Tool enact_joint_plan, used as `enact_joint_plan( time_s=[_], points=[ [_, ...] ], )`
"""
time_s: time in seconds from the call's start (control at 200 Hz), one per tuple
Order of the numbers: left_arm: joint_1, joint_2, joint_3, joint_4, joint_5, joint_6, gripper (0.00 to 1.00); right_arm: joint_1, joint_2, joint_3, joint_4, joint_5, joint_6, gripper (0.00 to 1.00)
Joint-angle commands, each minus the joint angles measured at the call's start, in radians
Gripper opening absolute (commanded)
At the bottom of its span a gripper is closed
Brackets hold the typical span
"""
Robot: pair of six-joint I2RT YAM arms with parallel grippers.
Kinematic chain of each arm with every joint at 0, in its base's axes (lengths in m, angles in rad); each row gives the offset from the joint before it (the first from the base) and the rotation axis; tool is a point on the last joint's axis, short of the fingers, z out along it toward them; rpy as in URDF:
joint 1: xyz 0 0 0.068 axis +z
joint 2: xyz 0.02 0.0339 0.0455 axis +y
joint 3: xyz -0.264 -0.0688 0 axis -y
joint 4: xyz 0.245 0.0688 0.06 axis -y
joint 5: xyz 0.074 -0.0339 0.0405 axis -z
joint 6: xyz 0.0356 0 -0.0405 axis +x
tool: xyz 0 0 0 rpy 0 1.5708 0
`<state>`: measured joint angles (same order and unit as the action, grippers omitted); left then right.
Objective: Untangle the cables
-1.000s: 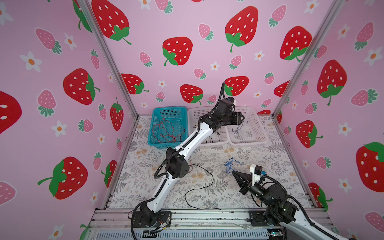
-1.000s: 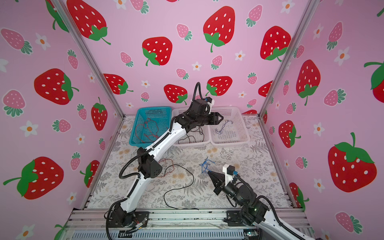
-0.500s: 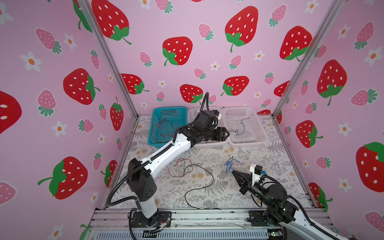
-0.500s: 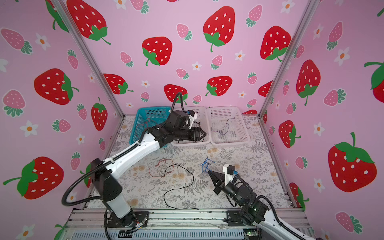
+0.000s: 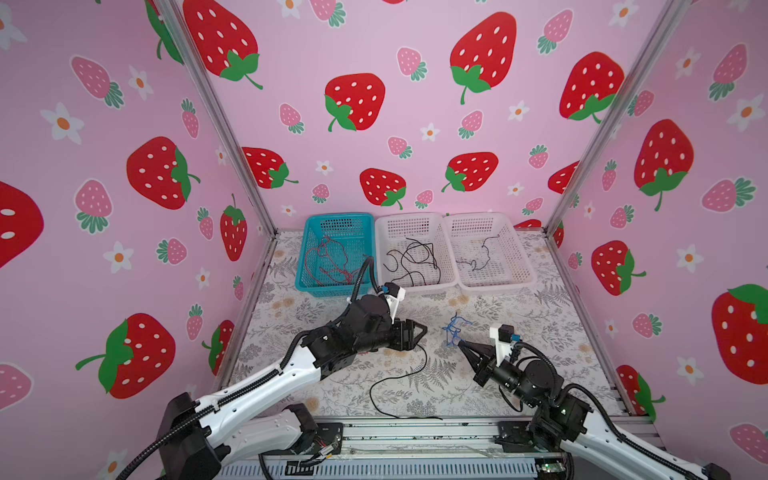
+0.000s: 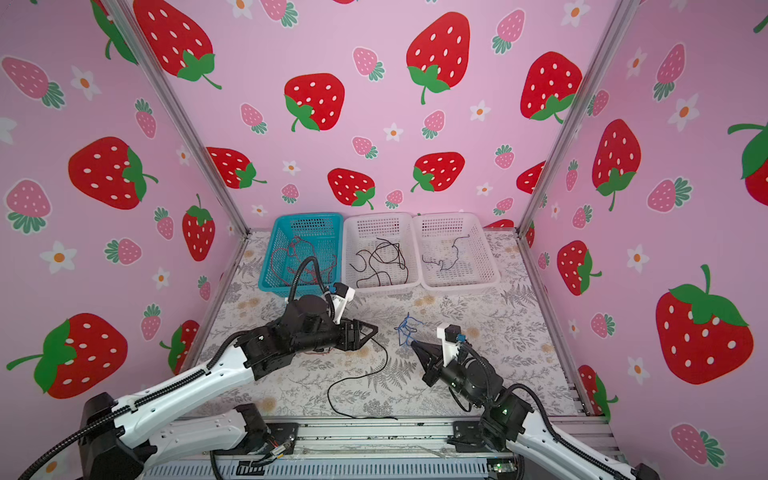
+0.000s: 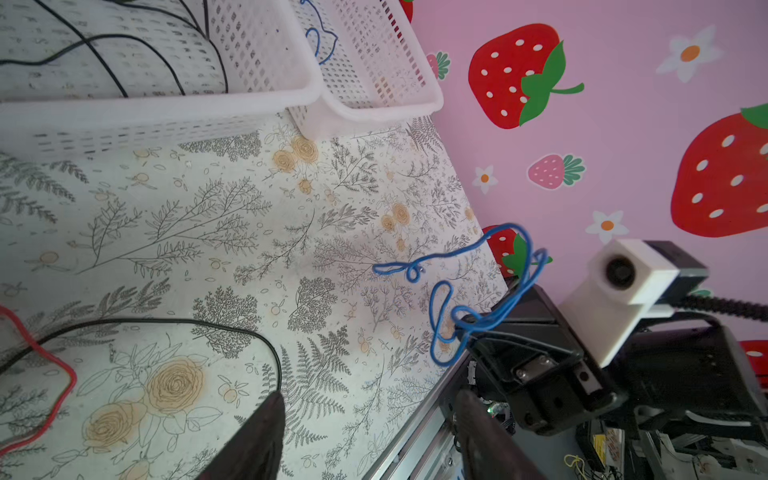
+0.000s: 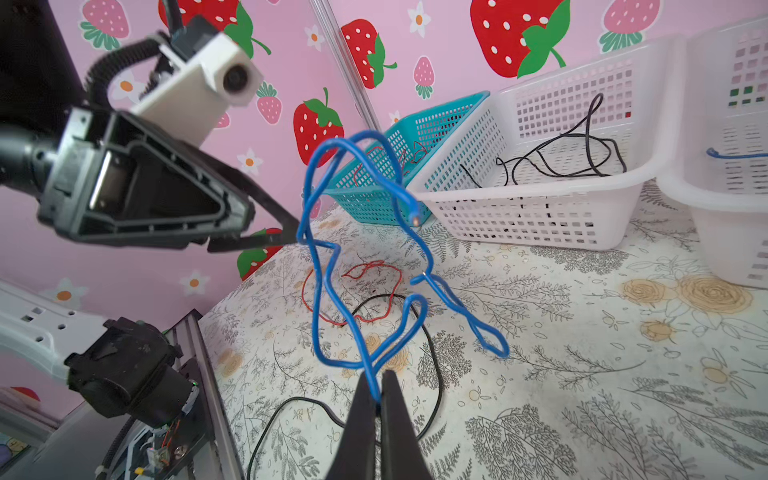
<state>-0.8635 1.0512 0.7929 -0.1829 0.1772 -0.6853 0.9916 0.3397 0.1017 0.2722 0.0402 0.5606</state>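
A kinked blue cable hangs in the air above the floral table. My right gripper is shut on its lower end. My left gripper stands open and empty, well above the table, a short way left of the blue cable and pointing at it. A black cable lies loose on the table below and in front of the left gripper. A red cable lies by it, mostly hidden under the left arm in both top views.
Three baskets stand along the back wall. The blue basket holds red cables, the middle white basket holds black cables, and the right white basket holds one thin cable. The metal rail runs along the front edge.
My left arm has drawn back from over the baskets to well above the table, facing the right gripper. The right gripper and its blue cable have stayed in place.
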Motion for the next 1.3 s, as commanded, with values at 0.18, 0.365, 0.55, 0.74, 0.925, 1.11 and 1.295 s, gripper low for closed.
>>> enact_joint_plan(
  time_s=[0.18,0.365,0.55,0.74,0.925,1.11,1.295],
  points=[
    [-0.096,-0.129,-0.153,0.202,-0.13,-0.108,0.67,-0.006,0.127,0.074,0.024,-0.021,0.034,0.0],
    [-0.148,-0.147,-0.267,0.389,-0.134,-0.18,0.67,-0.005,0.151,0.078,0.042,-0.041,0.073,0.0],
    [-0.204,-0.116,-0.301,0.498,-0.157,-0.2,0.63,-0.004,0.159,0.084,0.029,-0.055,0.084,0.0],
    [-0.231,-0.076,-0.335,0.574,-0.163,-0.233,0.56,-0.004,0.165,0.086,0.041,-0.067,0.105,0.0],
    [-0.246,-0.047,-0.351,0.617,-0.174,-0.248,0.5,-0.005,0.165,0.093,0.041,-0.082,0.115,0.0],
    [-0.248,-0.028,-0.342,0.647,-0.179,-0.25,0.49,-0.005,0.172,0.089,0.051,-0.1,0.124,0.0],
    [-0.252,0.039,-0.305,0.681,-0.166,-0.242,0.49,-0.005,0.192,0.08,0.094,-0.138,0.141,0.0]
  ],
)
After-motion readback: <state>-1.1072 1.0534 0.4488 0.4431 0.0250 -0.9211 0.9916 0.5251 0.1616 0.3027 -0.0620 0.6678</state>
